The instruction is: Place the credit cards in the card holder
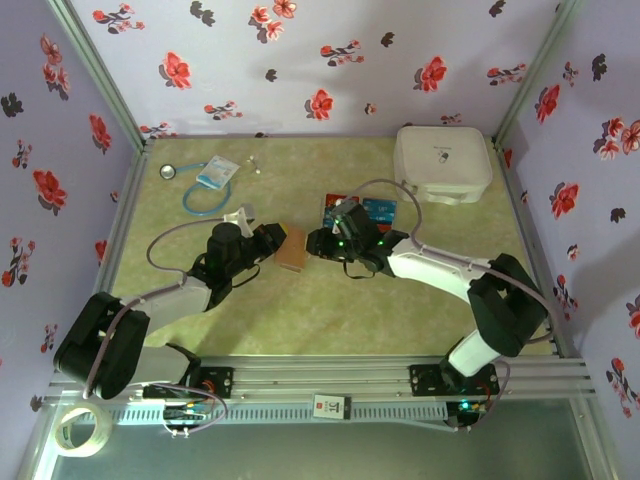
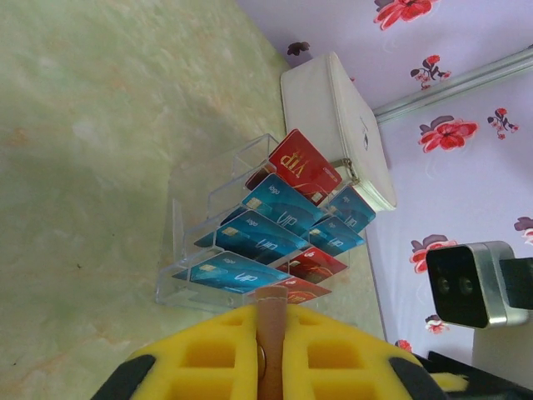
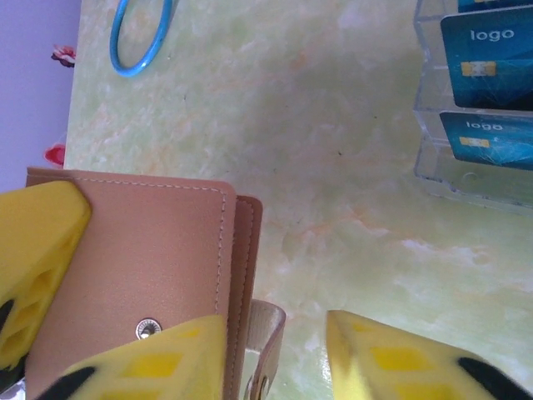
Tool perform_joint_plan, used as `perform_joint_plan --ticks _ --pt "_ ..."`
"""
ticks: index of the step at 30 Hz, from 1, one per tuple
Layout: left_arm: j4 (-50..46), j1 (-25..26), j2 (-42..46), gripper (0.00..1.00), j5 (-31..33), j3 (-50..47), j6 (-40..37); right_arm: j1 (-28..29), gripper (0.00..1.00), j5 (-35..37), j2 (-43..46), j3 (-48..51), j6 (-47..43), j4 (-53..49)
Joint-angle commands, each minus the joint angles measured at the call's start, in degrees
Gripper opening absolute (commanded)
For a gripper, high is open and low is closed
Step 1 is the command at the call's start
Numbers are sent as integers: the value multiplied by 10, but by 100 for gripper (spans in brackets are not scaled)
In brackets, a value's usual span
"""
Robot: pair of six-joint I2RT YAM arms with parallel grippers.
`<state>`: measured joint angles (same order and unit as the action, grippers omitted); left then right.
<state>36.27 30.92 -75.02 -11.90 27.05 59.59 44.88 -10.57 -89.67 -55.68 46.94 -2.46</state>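
Surface: green-yellow marbled table [image 1: 330,320], closed in on 3 sides by lilac walls [image 1: 300,80] printed with red flowers.

Item 1, holder [image 1: 292,248]: tan, stitched, folded shut. It is held over mid-table between my 2 grippers, near the rack. Its snap strap [image 3: 265,333] hangs loose at the open edge. It is lifted off the table.

Item 2, cards [image 2: 275,225]: I count 8, 5 teal and 3 red, all standing in 2 stepped columns in a clear rack [image 2: 179,242].

Item 3, left gripper [image 2: 268,315]: jaws clamped on the holder's edge, tan leather pinched between them.

Item 4, right gripper [image 3: 275,325]: jaws apart, straddling the strap and the holder's open edge. 1 is over the holder's face beside the snap, the other clear over bare table.

Item 5, case [image 1: 442,160]: white, rounded, in the far right corner just beyond the rack.

Item 6, blue cord [image 1: 205,195] and blue-white packet [image 1: 217,172]: far left, well apart from the holder.
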Motion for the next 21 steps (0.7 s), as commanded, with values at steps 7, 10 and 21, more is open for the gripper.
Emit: perform_joint_plan --ticks 7,10,21 --pt "6 3 -4 6 8 -1 -19 -11 0 -1 17 8 -6 14" --pt "8 2 -17 21 8 -13 -26 -12 0 -2 45 9 -10 -2" --pt "121 4 -121 48 -32 -43 -1 5 0 -47 61 -4 21 13"
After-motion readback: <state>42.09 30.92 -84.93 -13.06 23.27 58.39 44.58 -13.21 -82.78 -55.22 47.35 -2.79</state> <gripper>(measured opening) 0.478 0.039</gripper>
